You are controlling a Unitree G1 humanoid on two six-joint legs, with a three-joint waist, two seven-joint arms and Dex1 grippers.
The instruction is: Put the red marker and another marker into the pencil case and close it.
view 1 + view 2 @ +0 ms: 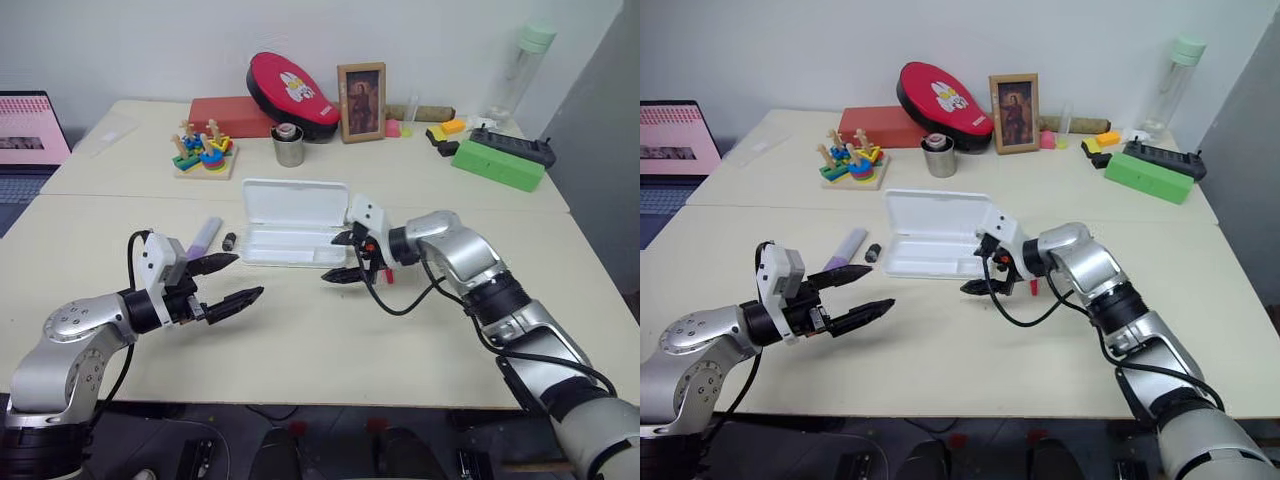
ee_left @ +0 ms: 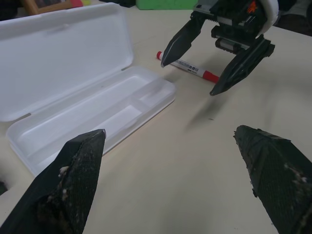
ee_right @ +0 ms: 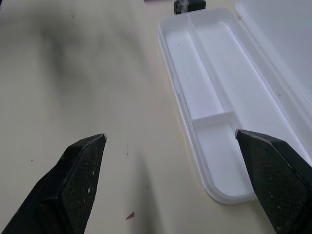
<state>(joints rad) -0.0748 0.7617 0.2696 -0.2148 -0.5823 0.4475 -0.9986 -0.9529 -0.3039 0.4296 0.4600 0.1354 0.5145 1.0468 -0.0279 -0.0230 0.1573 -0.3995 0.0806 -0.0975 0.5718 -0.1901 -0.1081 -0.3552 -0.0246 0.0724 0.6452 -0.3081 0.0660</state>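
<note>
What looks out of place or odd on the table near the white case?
Nothing is spilled or damaged. The pencil case lies open and empty. Both markers are still out on the table: the red marker beside the right gripper, the purple marker on the case's other side, next to a small black piece.

Place: an indoor office or lab-like test room.
Furniture: two plain cream rectangular tables pushed together against a bare white wall.
Equipment: an open laptop with a pink screen; a black power strip.
Clutter: a colourful wooden stacking toy, a small framed picture, a clear plastic bottle with a pale green cap.
</note>
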